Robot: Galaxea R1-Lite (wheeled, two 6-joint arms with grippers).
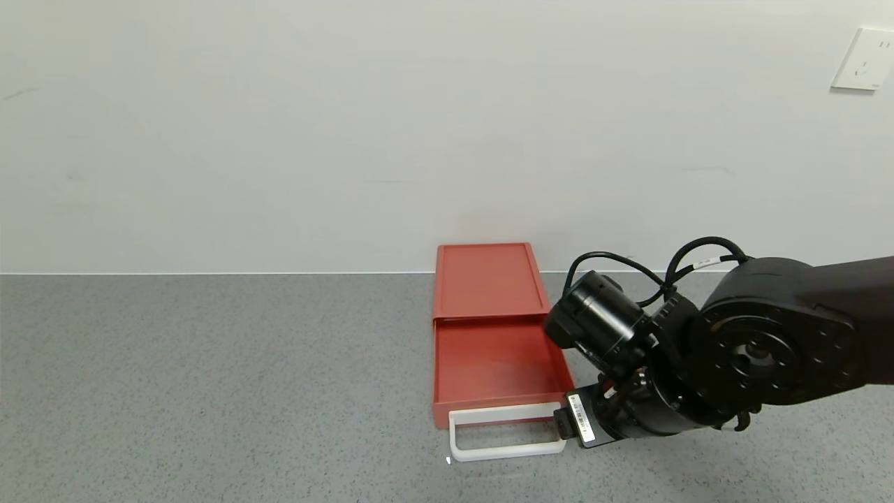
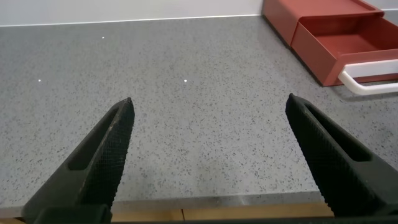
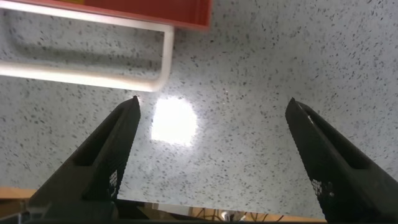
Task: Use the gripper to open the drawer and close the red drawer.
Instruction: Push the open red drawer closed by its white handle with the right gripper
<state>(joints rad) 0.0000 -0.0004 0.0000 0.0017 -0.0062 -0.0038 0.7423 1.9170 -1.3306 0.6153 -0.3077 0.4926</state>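
Note:
The orange-red drawer box (image 1: 485,279) lies on the table against the wall. Its red tray (image 1: 497,360) is slid out toward me and looks empty. The white loop handle (image 1: 506,433) sticks out at the tray's front. My right arm's black end (image 1: 614,391) hangs just right of the handle's right end. In the right wrist view my right gripper (image 3: 213,106) is open over bare table, with the handle's corner (image 3: 163,62) just beyond one fingertip, apart from it. My left gripper (image 2: 210,102) is open and empty over the table's front edge, with the drawer (image 2: 339,40) far off.
The grey speckled table (image 1: 209,384) runs back to a white wall. A wall socket (image 1: 864,59) sits high at the right. A bright light reflection (image 3: 174,120) lies on the table between the right gripper's fingers.

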